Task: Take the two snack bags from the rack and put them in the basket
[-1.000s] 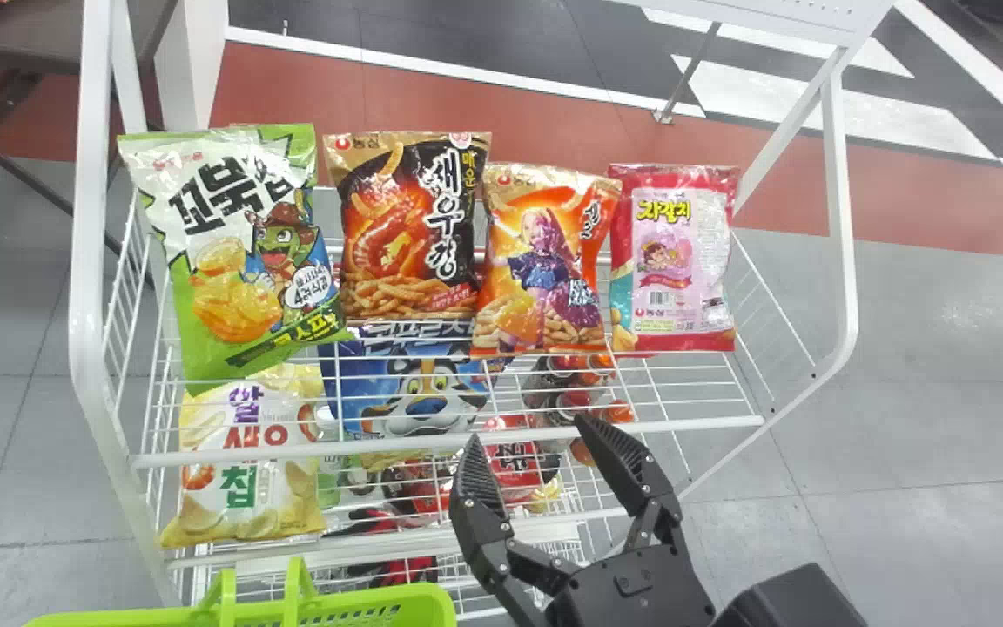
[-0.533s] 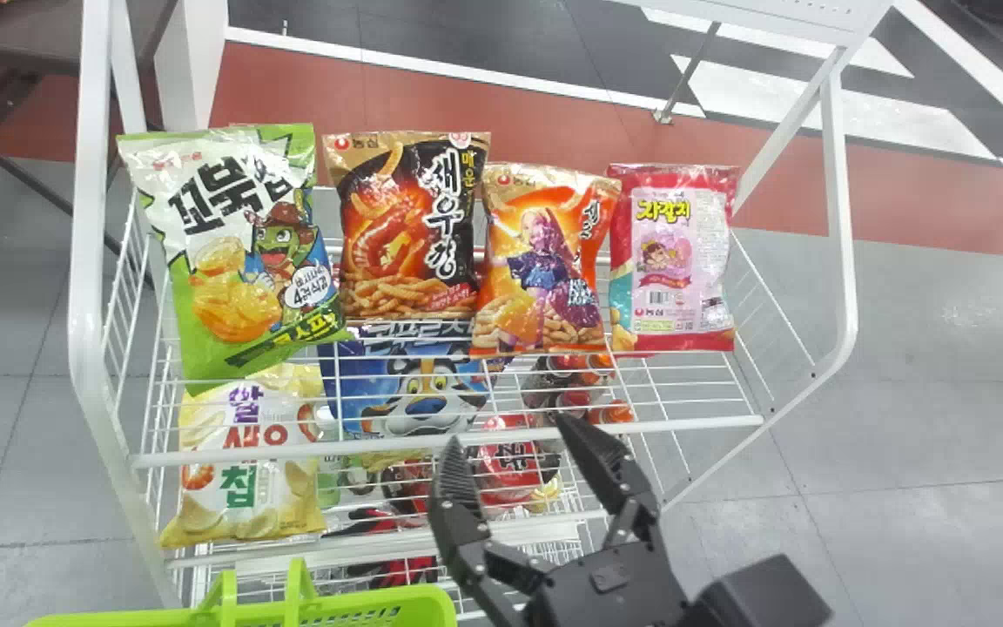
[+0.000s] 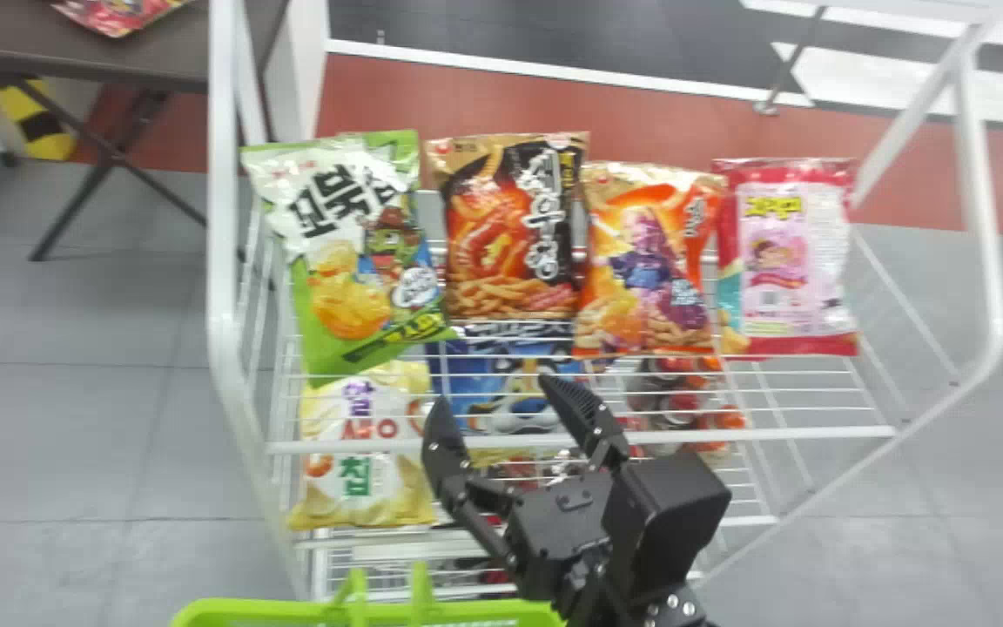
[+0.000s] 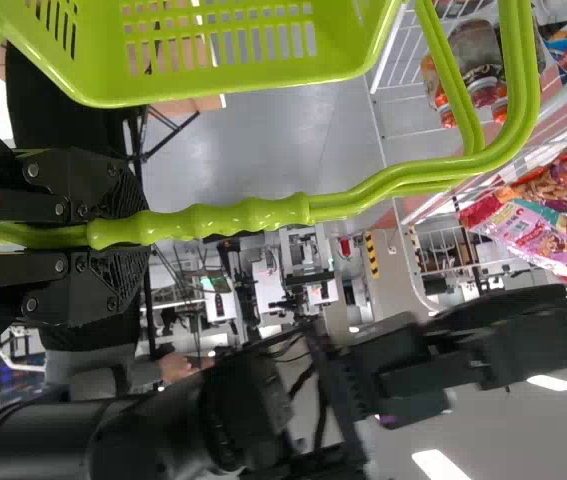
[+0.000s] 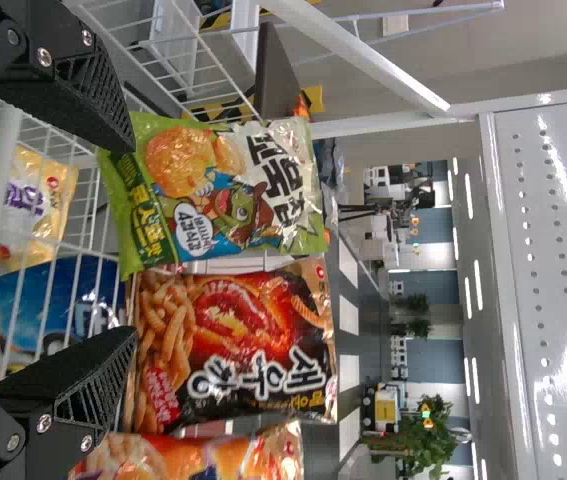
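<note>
Presently, four bags line the rack's top; before it, left claw pinches one basket's handle, right claw hangs spread.

Rack common to all three views

A shop-like corner: snack bags on a wire rack, plus a basket; the distant gear behind suggests, perhaps, a lab.
</note>
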`<action>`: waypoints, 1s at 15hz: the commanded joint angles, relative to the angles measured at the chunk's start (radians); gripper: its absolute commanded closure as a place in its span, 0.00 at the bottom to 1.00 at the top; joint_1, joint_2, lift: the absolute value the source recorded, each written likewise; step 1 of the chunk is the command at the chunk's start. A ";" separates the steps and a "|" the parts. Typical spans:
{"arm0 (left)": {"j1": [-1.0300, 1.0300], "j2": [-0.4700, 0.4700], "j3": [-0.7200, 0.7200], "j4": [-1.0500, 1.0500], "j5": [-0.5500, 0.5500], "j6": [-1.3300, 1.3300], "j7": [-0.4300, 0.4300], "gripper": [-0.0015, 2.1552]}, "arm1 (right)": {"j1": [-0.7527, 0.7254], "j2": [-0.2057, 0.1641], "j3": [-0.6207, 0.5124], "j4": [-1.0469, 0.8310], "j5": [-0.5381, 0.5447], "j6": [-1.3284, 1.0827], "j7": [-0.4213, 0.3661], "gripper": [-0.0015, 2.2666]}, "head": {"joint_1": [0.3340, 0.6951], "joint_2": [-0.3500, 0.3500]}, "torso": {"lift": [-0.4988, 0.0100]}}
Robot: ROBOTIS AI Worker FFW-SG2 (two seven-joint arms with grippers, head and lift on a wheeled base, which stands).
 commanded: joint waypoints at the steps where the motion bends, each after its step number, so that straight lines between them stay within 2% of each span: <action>1: -0.011 0.010 -0.009 0.002 -0.005 0.005 0.005 0.87 | -0.107 0.031 0.022 0.078 0.002 0.004 -0.002 0.08 | 1.00 0.35 | 0.96; 3: -0.037 0.035 -0.029 0.010 -0.005 0.020 0.011 0.87 | -0.183 0.075 0.025 0.141 0.004 0.016 -0.002 0.08 | 1.00 0.40 | 0.96; 7: -0.045 0.061 -0.038 0.033 -0.002 0.029 0.011 0.87 | -0.377 0.114 0.044 0.302 -0.004 0.129 -0.006 0.08 | 1.00 0.48 | 0.96; 13: -0.045 0.072 -0.043 0.031 -0.004 0.032 0.015 0.87 | -0.538 0.151 0.058 0.454 -0.021 0.157 -0.005 0.08 | 1.00 0.55 | 0.96; 15: -0.045 0.076 -0.049 0.033 -0.004 0.032 0.015 0.87 | -0.594 0.151 0.059 0.503 -0.024 0.166 -0.003 0.08 | 1.00 0.58 | 0.96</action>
